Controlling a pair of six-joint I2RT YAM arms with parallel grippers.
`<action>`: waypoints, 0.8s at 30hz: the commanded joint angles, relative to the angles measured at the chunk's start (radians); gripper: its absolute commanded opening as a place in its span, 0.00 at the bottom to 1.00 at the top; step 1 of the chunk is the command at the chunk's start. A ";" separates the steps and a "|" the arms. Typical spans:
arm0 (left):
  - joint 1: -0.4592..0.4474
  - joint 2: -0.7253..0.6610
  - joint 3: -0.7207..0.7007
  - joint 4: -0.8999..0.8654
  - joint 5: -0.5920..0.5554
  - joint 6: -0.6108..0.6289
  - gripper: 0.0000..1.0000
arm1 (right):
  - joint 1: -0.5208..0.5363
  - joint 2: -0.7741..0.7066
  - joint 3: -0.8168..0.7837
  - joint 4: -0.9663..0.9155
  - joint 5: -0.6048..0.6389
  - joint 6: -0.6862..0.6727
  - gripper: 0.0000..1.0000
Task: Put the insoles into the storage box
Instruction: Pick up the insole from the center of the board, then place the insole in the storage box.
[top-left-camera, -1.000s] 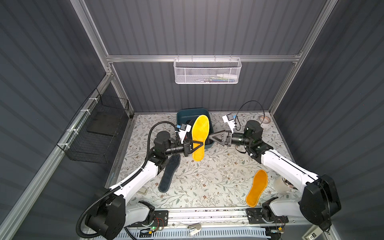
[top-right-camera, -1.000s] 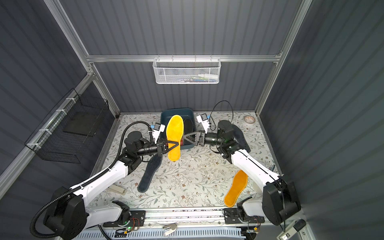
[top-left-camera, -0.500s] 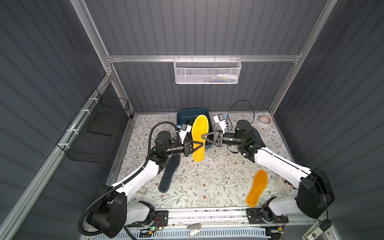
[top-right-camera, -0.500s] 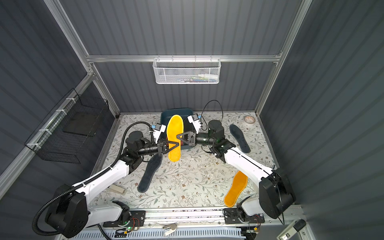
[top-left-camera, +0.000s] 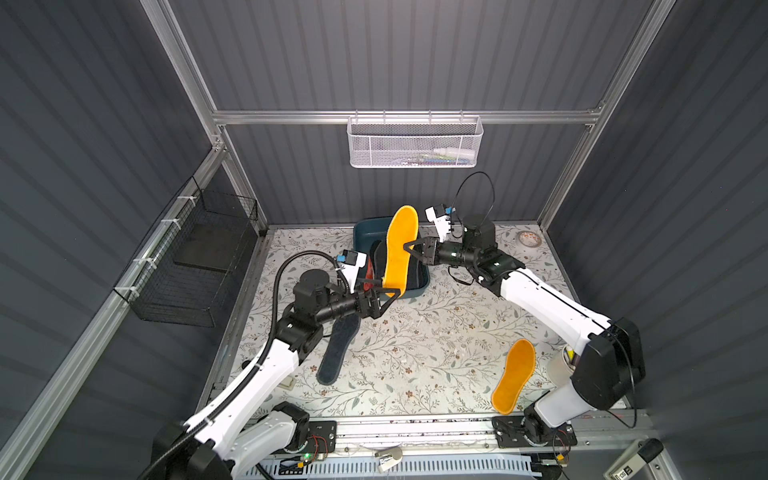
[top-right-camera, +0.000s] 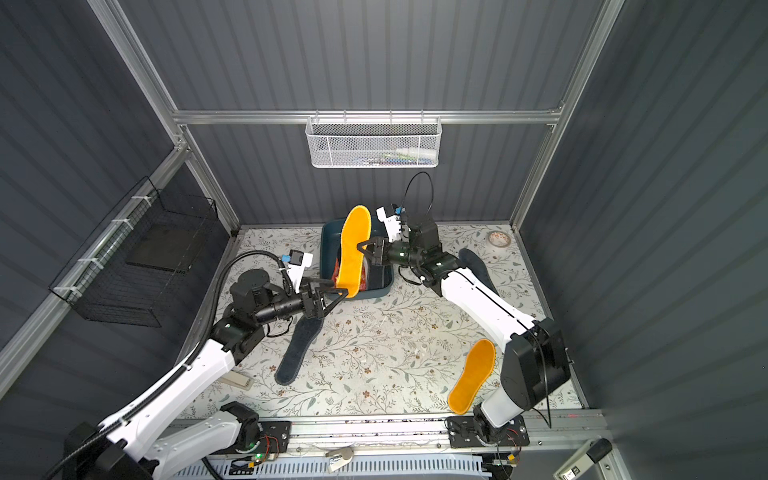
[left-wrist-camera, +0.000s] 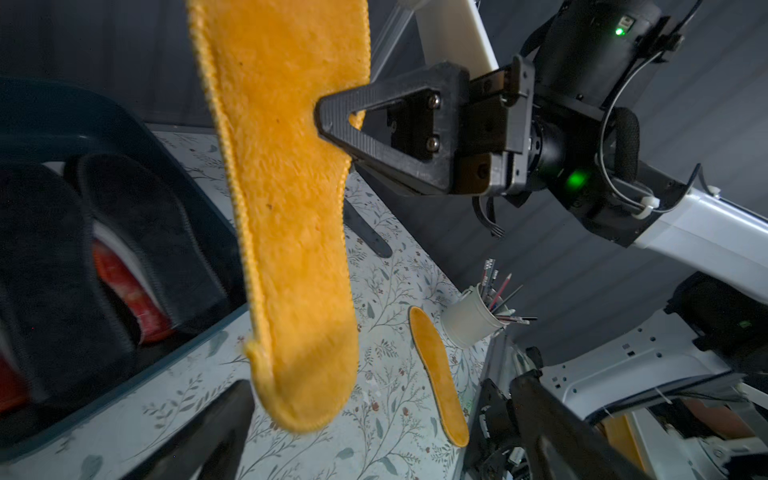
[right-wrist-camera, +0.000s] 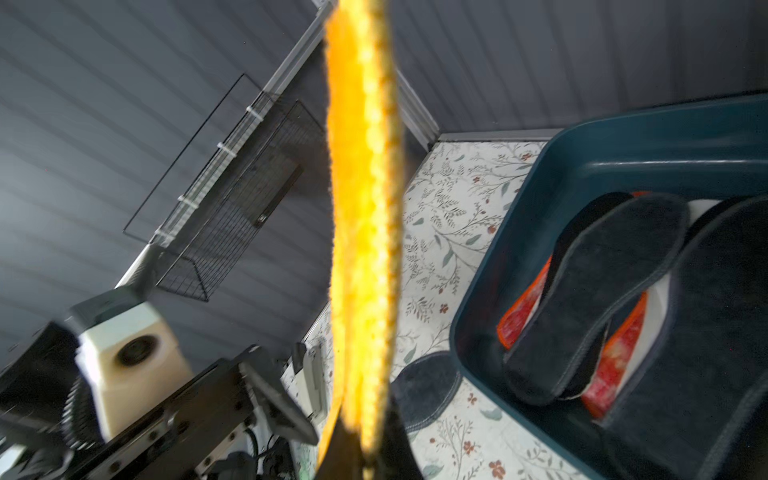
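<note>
Already, storage box (right-wrist-camera: 623, 137) holds dark insoles (right-wrist-camera: 582, 299).

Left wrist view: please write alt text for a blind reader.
An orange-yellow insole hangs upright, its edge pinched by the right end effector. The storage box nearby holds dark and red insoles; another yellow insole lies on the table.

Both top views are sharp, with soft, even light from above on the flowery tabletop (top-left-camera: 415, 332) and dark walls (top-left-camera: 83, 124) all around. The wrist views are dimmer. In the right wrist view the yellow insole (right-wrist-camera: 365, 208) is very near, blurry and glowing bright.
</note>
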 joint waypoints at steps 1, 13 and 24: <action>0.008 -0.067 0.026 -0.243 -0.327 0.052 1.00 | -0.018 0.090 0.068 -0.065 0.034 -0.017 0.00; 0.008 -0.216 -0.021 -0.369 -0.517 0.045 1.00 | -0.038 0.474 0.447 -0.162 -0.034 -0.043 0.00; 0.008 -0.206 -0.027 -0.373 -0.516 0.047 1.00 | -0.028 0.686 0.621 -0.144 -0.143 0.032 0.00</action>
